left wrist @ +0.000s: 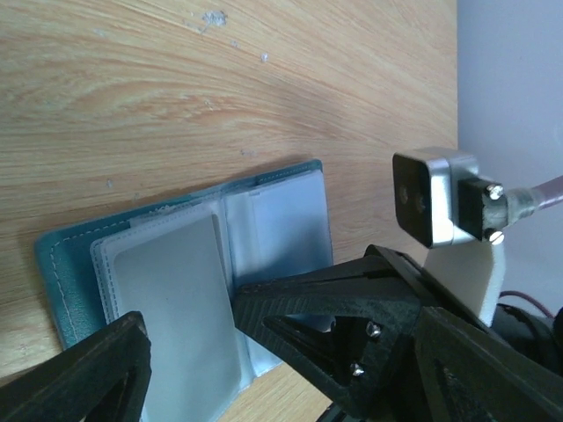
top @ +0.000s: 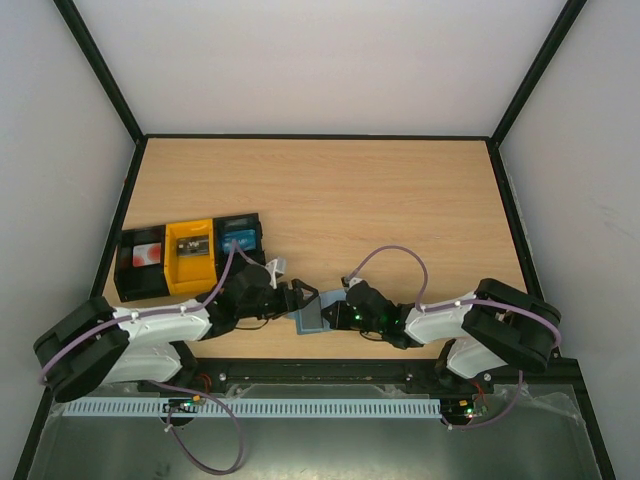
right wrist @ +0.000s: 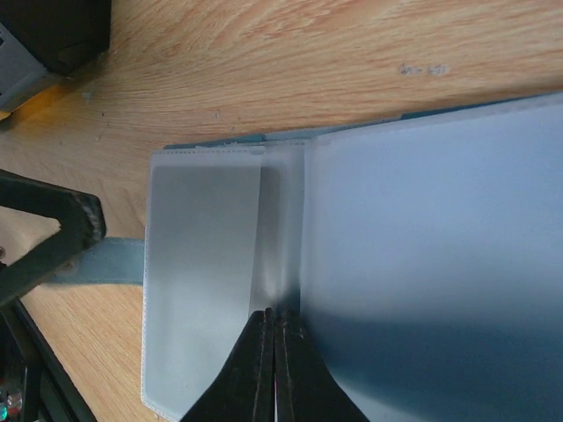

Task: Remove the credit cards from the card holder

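The left pincer (left wrist: 189, 309) hangs wide over the card holder (left wrist: 273, 220), ready to grab. The holder lies open on the counter (left wrist: 220, 88). The right pincer (right wrist: 274, 352) is squeezed shut at its fold, probably keeping it flat.

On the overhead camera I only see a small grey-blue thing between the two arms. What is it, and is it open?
Observer: A flat, soft, teal-blue folding card holder, lying open on the wooden table.
Visitor: What's inside?
Observer: Two frosted plastic sleeves side by side. I can't tell what they hold.
Visitor: Is anything gripping it?
Observer: The right fingers are shut, tips at the fold between the sleeves.
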`<state>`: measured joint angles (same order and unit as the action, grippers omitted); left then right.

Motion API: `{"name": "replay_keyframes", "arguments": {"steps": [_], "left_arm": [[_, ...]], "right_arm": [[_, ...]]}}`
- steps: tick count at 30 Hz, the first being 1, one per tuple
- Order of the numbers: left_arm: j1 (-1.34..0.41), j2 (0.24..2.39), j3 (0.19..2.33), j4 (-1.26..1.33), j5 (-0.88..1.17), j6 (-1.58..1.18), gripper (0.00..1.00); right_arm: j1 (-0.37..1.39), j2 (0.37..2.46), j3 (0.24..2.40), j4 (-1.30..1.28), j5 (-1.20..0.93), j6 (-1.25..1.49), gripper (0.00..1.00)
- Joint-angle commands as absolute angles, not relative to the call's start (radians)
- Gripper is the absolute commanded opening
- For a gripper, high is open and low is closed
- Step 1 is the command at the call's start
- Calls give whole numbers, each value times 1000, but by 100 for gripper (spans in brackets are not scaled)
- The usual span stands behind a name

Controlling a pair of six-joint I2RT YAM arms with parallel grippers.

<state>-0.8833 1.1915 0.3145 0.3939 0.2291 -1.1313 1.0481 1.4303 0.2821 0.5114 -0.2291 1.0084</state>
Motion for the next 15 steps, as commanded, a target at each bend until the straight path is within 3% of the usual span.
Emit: {"name": "replay_keyframes", "arguments": {"steps": [1,15], "left_arm": [[-909,1238,334,421,176,-1126,87],[-934,1304,349,447,164,-1128,92]], "right_arm": [[1055,1425,254,458,-198,1011,2],[1056,1424,230,511,-210,1036,2]]}}
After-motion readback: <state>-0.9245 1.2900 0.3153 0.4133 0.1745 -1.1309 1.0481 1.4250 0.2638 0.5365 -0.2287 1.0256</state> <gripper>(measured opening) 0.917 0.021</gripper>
